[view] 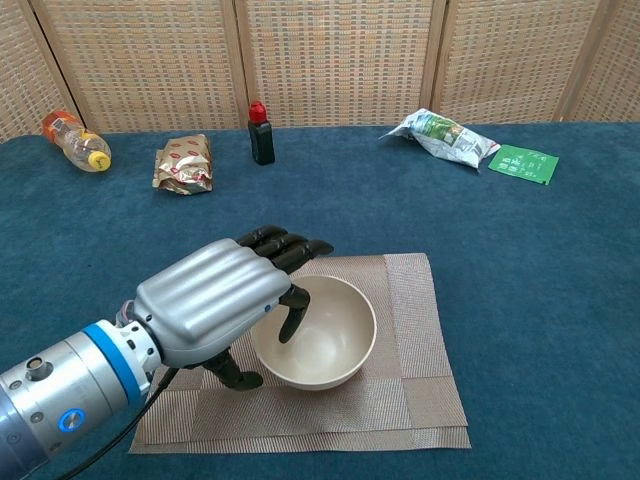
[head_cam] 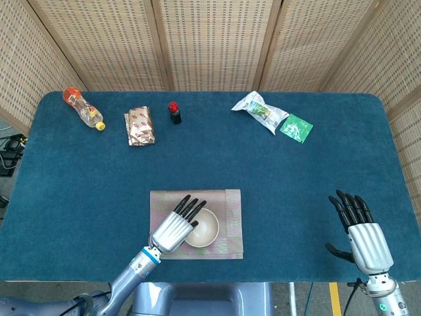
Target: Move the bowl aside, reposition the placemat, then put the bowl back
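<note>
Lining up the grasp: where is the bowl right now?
The bowl sits on the placemat near the table's front edge, centre-left in the head view, with the left robot hand over its left rim.

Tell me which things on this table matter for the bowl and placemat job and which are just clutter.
Job: bowl, placemat, left hand at the bowl.
Clutter: plastic bottle, gold snack packet, small dark bottle, white snack bag, green sachet.

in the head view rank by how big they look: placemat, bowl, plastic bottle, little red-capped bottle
1. placemat, clearly the largest.
2. bowl and plastic bottle: too close to rank; the bottle is longer but thinner, and the left robot hand covers part of the bowl.
3. red-capped bottle, smallest.
</note>
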Controlling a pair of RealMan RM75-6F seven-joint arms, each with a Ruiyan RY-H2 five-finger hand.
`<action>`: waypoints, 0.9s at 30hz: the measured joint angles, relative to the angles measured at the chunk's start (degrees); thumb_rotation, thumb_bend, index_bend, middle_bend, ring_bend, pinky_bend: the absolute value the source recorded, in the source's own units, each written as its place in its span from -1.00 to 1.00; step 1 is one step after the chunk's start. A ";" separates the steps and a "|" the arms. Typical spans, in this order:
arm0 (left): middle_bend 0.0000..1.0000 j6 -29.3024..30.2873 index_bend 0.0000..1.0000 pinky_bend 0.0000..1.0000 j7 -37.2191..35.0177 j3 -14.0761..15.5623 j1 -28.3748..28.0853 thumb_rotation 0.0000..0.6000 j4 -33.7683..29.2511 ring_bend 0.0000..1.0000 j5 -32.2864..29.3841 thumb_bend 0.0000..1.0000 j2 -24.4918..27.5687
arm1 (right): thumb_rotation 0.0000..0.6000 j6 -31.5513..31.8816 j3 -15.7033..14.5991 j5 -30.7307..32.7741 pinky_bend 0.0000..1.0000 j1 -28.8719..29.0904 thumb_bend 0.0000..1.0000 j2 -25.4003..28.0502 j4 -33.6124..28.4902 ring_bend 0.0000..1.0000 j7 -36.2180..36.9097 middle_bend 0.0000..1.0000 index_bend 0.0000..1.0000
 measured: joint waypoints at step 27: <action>-1.00 8.44 0.47 -1.00 -4.95 1.79 0.96 1.00 2.01 -1.00 1.90 -0.45 4.37 | 1.00 0.26 -0.13 -0.50 -1.00 -0.09 -0.82 -0.05 0.02 -1.00 0.29 -1.00 -1.00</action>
